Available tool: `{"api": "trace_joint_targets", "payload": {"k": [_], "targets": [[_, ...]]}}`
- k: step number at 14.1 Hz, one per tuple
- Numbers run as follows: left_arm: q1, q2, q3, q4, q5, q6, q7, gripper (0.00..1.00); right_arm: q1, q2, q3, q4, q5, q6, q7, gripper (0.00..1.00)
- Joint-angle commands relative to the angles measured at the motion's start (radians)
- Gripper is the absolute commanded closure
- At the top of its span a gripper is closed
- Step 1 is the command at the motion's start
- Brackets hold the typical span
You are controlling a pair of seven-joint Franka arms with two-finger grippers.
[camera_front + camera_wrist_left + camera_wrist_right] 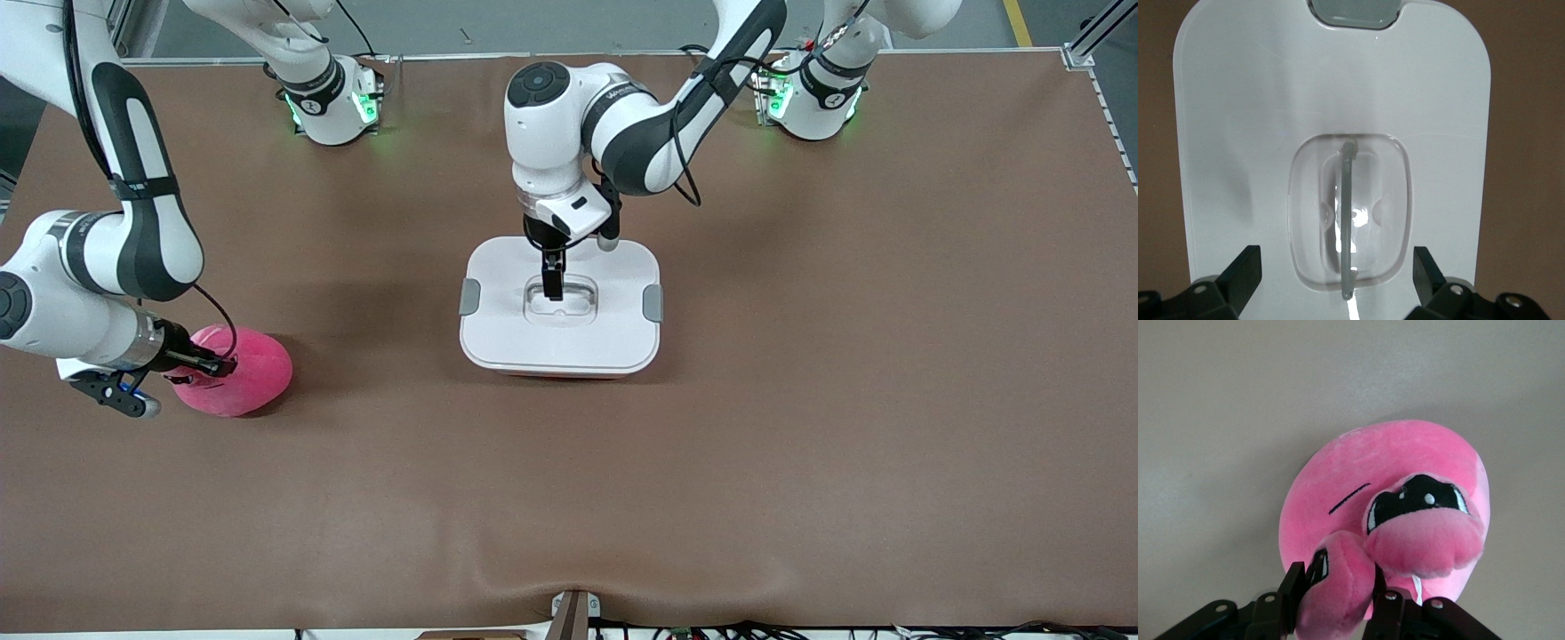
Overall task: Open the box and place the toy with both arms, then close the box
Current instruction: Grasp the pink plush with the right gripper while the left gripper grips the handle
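Pinching one bulging eye of the toy – right gripper, lower left of the front view; left gripper spread wide over the handle. Box lid on – opening, placing, closing all left.

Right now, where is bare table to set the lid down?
Bare brown table lies between the box and the toy, nearer the front camera, and toward the left arm's end. Crowded: left gripper at the lid handle, right gripper on the toy.
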Motion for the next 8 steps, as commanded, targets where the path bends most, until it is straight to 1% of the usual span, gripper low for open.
{"api": "trace_joint_targets", "payload": {"k": [1, 2, 3, 6, 8], "targets": [[-0.001, -0.074, 0.001, -0.128, 0.029, 0.071, -0.019, 0.0, -0.012, 0.002, 0.009, 0.0, 0.017, 0.01, 0.01, 0.78], [-0.001, -0.076, 0.003, -0.139, 0.03, 0.073, -0.019, 0.0, -0.012, 0.002, 0.009, 0.0, 0.019, 0.016, 0.01, 1.0], [0.003, -0.073, 0.001, -0.139, 0.039, 0.076, -0.02, 0.0, -0.015, 0.002, 0.009, 0.0, 0.021, 0.036, 0.01, 1.0], [0.017, -0.06, 0.003, -0.134, 0.046, 0.125, -0.02, 0.0, -0.018, -0.001, 0.009, 0.001, 0.021, 0.031, -0.005, 1.0], [0.022, -0.046, 0.006, -0.133, 0.047, 0.162, -0.02, 0.05, -0.015, -0.001, 0.009, 0.001, 0.021, 0.031, -0.007, 1.0]]}}
